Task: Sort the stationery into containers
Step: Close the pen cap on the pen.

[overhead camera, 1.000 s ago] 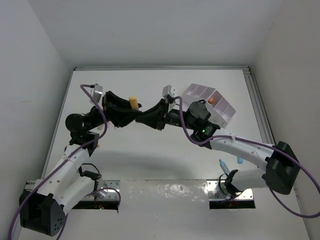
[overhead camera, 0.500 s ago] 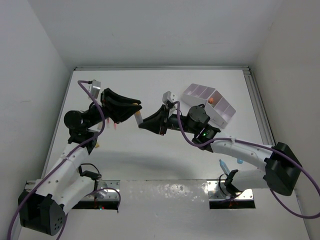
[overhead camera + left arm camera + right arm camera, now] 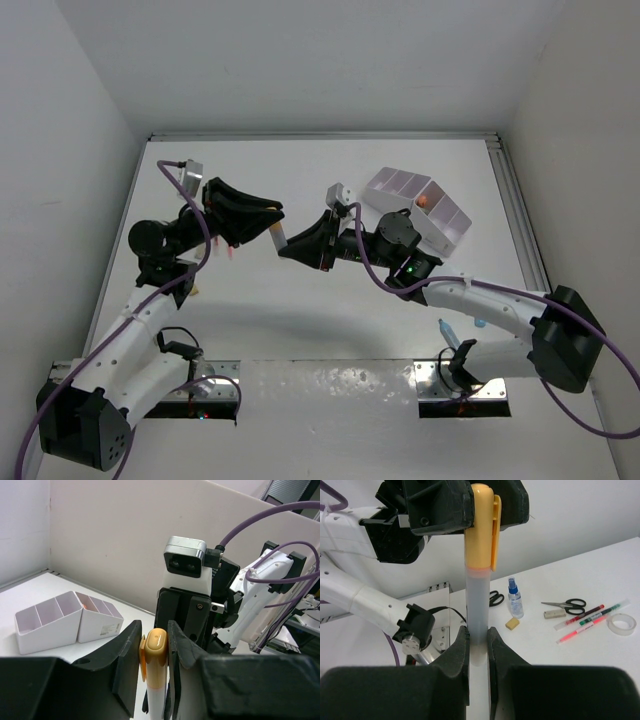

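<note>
Within the last second the two arms shift only a little, the left hand up and the right hand down. They now meet tip to tip above the white counter (image 3: 300, 300), left of its centre. Over the same span the left fingers (image 3: 172, 637) narrow until both press the orange cap of the orange-capped marker with a frosted white barrel (image 3: 477, 600). The right fingers (image 3: 496, 647) do not change; they stay clamped close on the barrel lower down. In the top view the marker (image 3: 275, 232) is a short bridge between the two black fingertips, off the counter and held at both ends.

For the task, this looks like a hand-over or a re-grip caught at the point where both hands have hold. Which hand will keep the marker cannot be told. The white desk organiser with pale-lilac compartments (image 3: 455, 232) stands well apart, toward the far right beside the right arm's elbow, with something small and orange already in one compartment. The marker is not yet sorted, and one hand must let go before it can travel. If both pull instead, the cap may slip off the barrel.

Much is left. The right wrist view shows black-handled scissors (image 3: 567, 603), a blue-capped spray bottle (image 3: 515, 597), two small erasers (image 3: 512, 624), thin red and green pens (image 3: 585, 615) and a clear tape ring (image 3: 621, 623) lying on the counter.
</note>
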`<state>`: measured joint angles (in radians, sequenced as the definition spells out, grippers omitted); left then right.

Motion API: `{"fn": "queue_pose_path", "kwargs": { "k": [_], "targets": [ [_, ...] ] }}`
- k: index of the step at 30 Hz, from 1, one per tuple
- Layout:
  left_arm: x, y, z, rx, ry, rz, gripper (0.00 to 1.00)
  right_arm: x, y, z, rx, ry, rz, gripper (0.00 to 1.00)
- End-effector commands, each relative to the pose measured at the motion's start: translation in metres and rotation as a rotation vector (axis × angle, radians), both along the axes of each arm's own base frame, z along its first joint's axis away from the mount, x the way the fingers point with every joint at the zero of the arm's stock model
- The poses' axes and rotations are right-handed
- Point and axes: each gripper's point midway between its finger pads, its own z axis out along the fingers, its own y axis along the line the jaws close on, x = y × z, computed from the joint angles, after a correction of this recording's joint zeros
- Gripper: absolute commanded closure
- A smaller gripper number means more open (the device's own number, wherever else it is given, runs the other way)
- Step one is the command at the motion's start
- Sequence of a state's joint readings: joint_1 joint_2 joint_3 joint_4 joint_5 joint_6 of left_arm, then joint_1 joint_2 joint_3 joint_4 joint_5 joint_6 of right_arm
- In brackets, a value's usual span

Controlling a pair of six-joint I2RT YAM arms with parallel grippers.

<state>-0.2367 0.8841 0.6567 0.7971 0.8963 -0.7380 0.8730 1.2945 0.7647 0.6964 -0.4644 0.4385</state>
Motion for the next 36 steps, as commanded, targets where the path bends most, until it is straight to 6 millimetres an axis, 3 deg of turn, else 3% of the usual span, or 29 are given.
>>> {"fn": "queue_pose_path", "kwargs": {
  "k": [1,13,27,29,32,36],
  "targets": [
    [-0.008,0.001,0.018,-0.012,-0.077,-0.005,1.0,-0.001,-0.002,0.024,0.065,-0.049,-0.002,1.0],
    [-0.005,0.002,0.026,-0.016,-0.127,0.02,1.0,0.0,0.001,-0.005,0.019,0.015,0.001,1.0],
    [-0.003,0.001,0.025,-0.013,-0.124,0.019,1.0,0.002,0.002,-0.016,0.0,0.036,-0.004,1.0],
    [-0.004,0.001,0.021,-0.005,-0.113,0.013,0.93,0.002,0.003,-0.01,0.012,0.025,-0.005,1.0],
    [-0.004,0.0,0.017,0.004,-0.096,0.006,0.69,0.002,0.002,0.001,0.035,0.0,-0.007,1.0],
    [-0.005,0.0,0.013,0.011,-0.083,0.002,0.56,0.006,-0.002,0.014,0.07,-0.022,-0.03,1.0]
  ]
}}
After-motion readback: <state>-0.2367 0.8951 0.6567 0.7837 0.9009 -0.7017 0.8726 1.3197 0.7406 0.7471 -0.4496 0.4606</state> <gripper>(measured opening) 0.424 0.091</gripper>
